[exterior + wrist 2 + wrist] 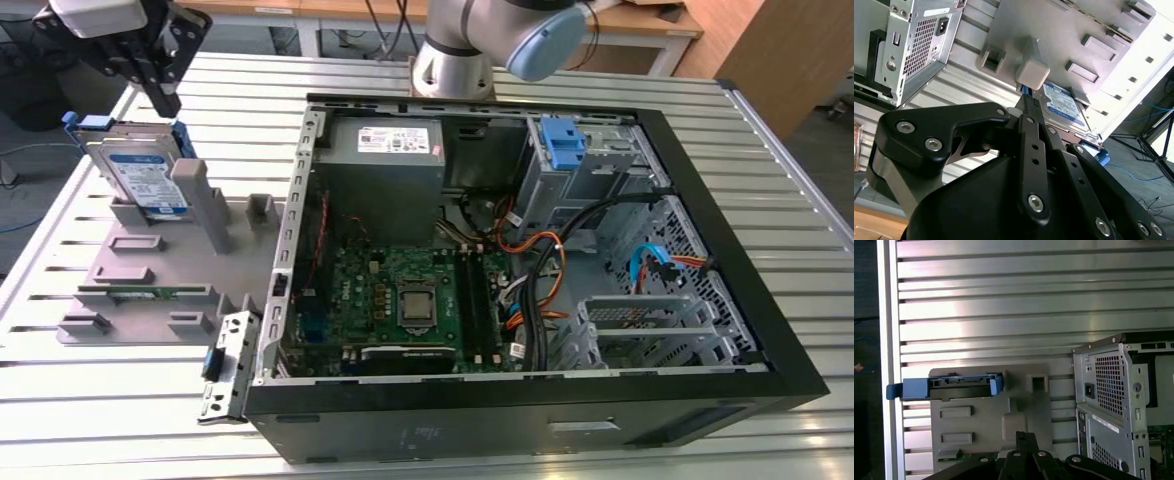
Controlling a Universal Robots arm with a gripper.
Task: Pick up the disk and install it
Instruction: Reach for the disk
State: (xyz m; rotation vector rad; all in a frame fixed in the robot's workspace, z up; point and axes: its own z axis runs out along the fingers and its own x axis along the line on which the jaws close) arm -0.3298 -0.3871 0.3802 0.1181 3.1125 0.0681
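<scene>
The disk [140, 172] is standing on its edge in a grey stand [160, 275]. The stand is lying on the table [107, 400], on the exterior view's left, just beside the open computer [747, 300]. The gripper [167, 108] is hanging near the disk's top, not touching it. Its fingers are looking pressed together and are holding nothing. Going down like this could go wrong. The closed fingers could bump the disk's top edge and tip it, or jam it in the stand.
</scene>
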